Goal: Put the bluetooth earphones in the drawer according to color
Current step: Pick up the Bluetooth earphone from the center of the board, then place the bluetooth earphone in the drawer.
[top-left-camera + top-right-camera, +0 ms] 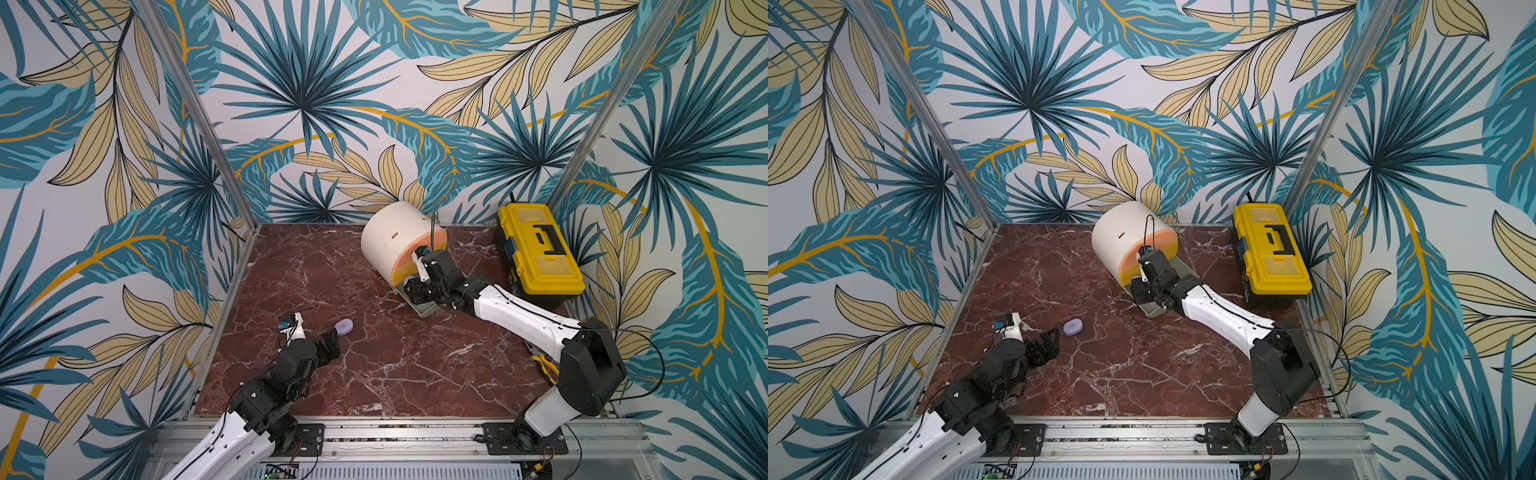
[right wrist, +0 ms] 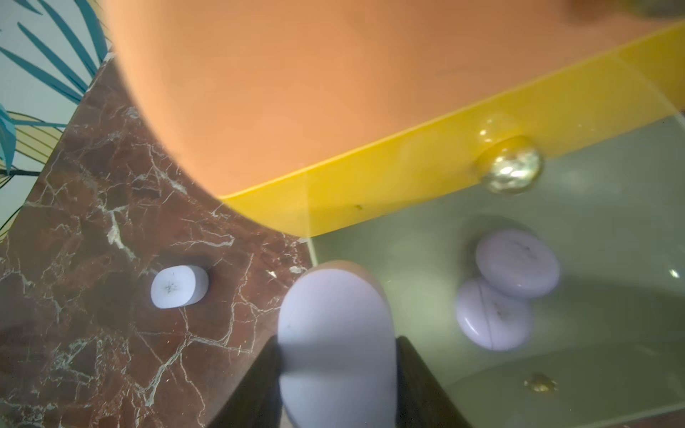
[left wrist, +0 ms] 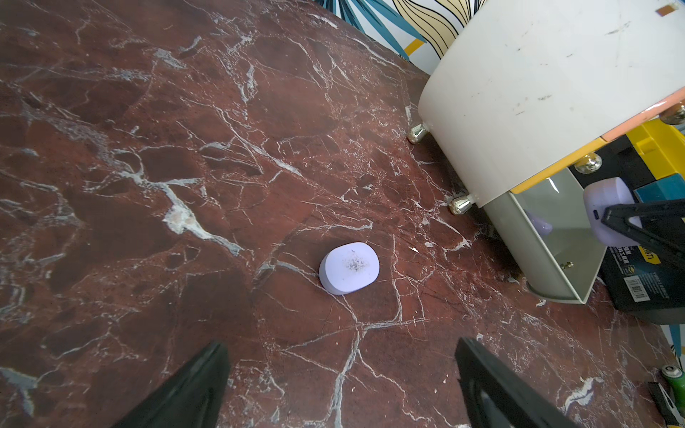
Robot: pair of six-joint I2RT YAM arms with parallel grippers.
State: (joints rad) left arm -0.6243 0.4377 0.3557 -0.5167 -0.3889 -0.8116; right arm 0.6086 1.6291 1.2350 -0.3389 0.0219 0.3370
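One lilac case (image 2: 333,333) pinched between right jaws

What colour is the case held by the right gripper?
Lilac. The case in the right gripper shows best in the right wrist view.

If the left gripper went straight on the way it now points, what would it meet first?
The left gripper is open, and the loose lilac earphone case lies ahead, roughly centred in its line. Nothing else shows in between, though depth is unclear.
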